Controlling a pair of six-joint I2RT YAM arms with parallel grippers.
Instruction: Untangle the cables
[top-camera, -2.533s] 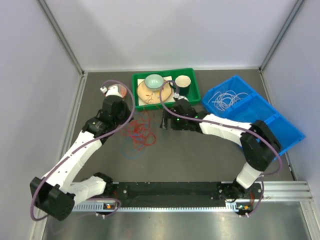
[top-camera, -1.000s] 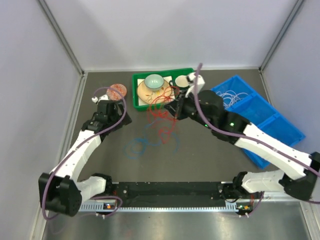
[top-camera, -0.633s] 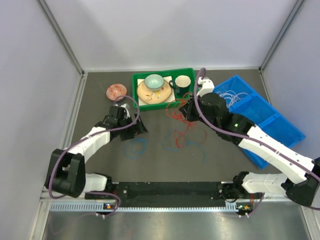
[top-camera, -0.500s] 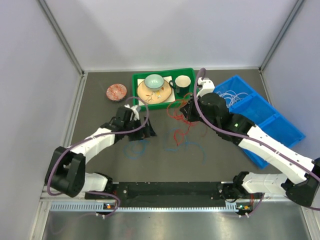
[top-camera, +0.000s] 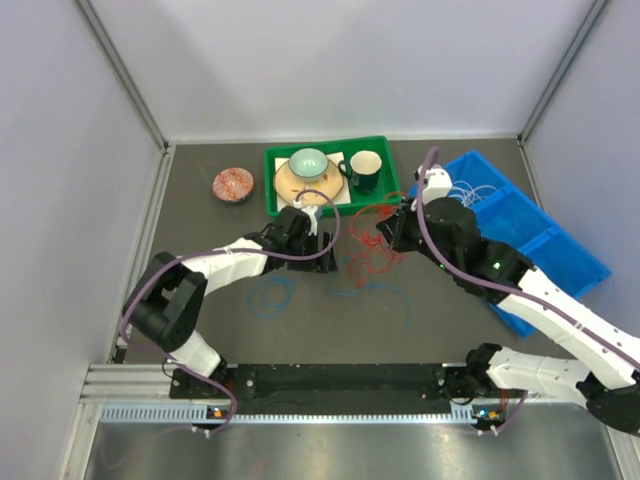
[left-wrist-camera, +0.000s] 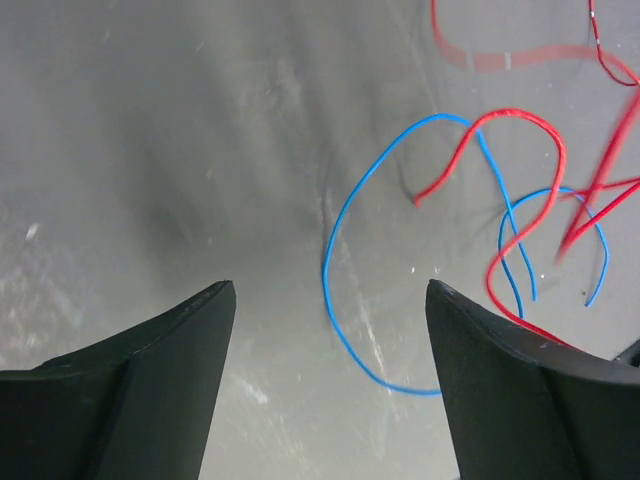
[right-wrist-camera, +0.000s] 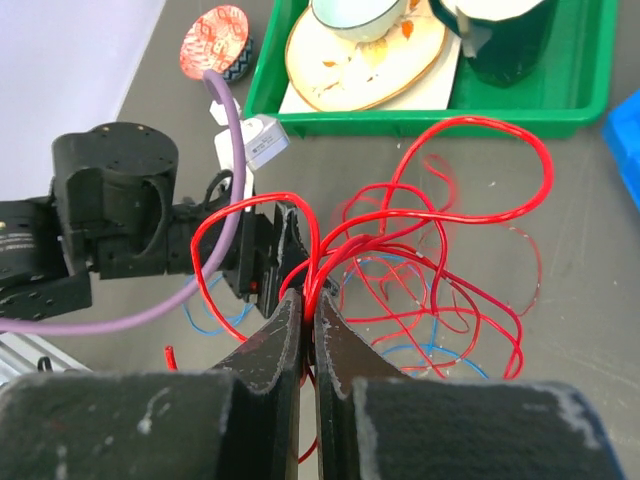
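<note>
Right wrist view: red cable (right-wrist-camera: 470, 121) is pinched in the closed jaws of the right gripper (right-wrist-camera: 308, 300) just in front of the green tray (right-wrist-camera: 350, 118), blue cable (left-wrist-camera: 345, 210) is looped under it, left gripper (left-wrist-camera: 330, 300) is spread wide on nothing, so the knot could get cinched if red is yanked.

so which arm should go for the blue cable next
Left. The left gripper hangs open and empty just above the blue cable loop, while the right gripper is shut on the red cable.
</note>
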